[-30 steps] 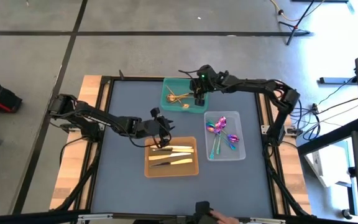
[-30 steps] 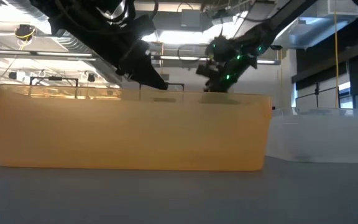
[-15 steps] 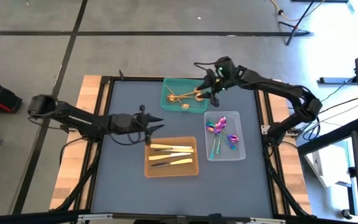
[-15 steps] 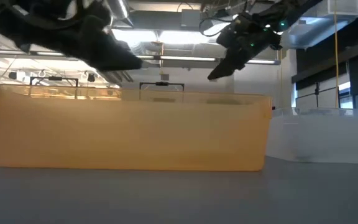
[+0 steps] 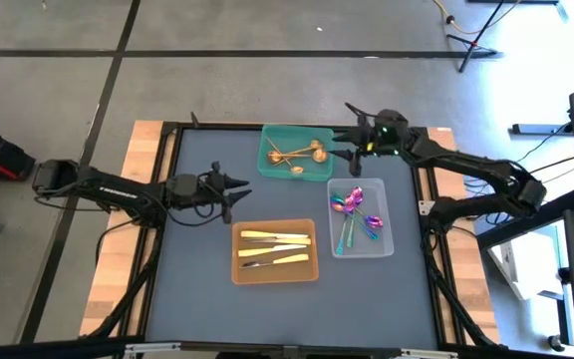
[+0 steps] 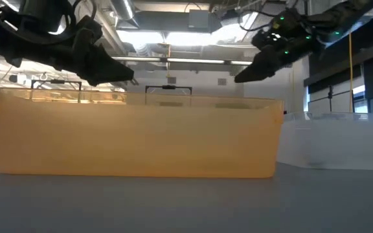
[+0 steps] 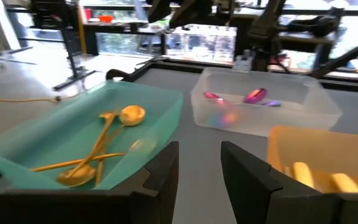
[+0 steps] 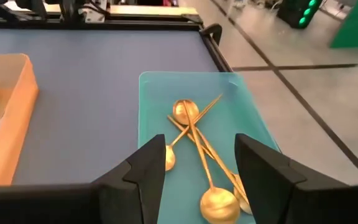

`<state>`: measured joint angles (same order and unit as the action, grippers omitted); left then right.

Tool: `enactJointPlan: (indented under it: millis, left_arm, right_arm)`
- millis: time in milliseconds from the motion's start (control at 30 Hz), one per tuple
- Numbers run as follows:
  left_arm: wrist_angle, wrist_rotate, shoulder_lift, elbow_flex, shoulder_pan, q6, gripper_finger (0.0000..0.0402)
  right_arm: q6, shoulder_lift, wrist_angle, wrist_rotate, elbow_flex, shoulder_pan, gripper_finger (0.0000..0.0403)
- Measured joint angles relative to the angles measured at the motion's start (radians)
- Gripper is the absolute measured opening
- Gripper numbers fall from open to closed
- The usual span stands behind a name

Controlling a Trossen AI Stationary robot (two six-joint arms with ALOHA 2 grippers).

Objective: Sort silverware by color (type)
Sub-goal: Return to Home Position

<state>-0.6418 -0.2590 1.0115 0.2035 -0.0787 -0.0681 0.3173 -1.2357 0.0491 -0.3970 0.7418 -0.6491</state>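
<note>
Gold spoons (image 5: 299, 155) lie crossed in a teal tray (image 5: 266, 150), also seen as gold spoons (image 8: 196, 140) in the right wrist view. Yellow-handled knives (image 5: 275, 249) lie flat in an orange tray (image 5: 237, 275). Purple spoons with teal handles (image 5: 352, 211) lie in a clear tray (image 5: 388, 244). My left gripper (image 5: 244, 186) hovers open over bare table, left of the teal tray and beyond the orange one. My right gripper (image 5: 340, 140) hovers open above the teal tray's right edge. Both hold nothing.
The three trays sit close together in the table's middle and right. The orange tray's wall (image 6: 135, 136) fills the low view, with the clear tray (image 6: 335, 139) beside it. A raised black frame (image 5: 172, 140) borders the dark mat (image 5: 197, 289). Room furniture stands beyond the far edge.
My left gripper has pulled back from over the orange tray's far edge, toward the table's left and upward. My right gripper has withdrawn from over the teal tray toward the table's right and risen. The trays have kept still.
</note>
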Motion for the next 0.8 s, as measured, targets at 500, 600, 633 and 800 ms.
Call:
enactJointPlan:
  millis: [500,600,633,800]
  left_arm:
    - [-0.005,0.065,0.000,-0.003,-0.027,0.030,0.0114]
    - [-0.058,0.068,0.001,-0.038,-0.027,0.036,0.0114]
    - [-0.094,0.072,0.001,-0.059,-0.027,0.036,0.0114]
    - [-0.305,0.097,-0.028,-0.184,-0.027,0.030,0.0114]
  right_arm:
    - [-0.111,0.282,0.364,0.001,-0.381,0.000,0.0182]
    - [-0.111,0.336,0.395,0.001,-0.416,0.000,0.0182]
    - [-0.111,0.350,0.396,0.001,-0.425,0.000,0.0182]
    - [-0.135,0.383,0.386,0.001,-0.444,0.000,0.0182]
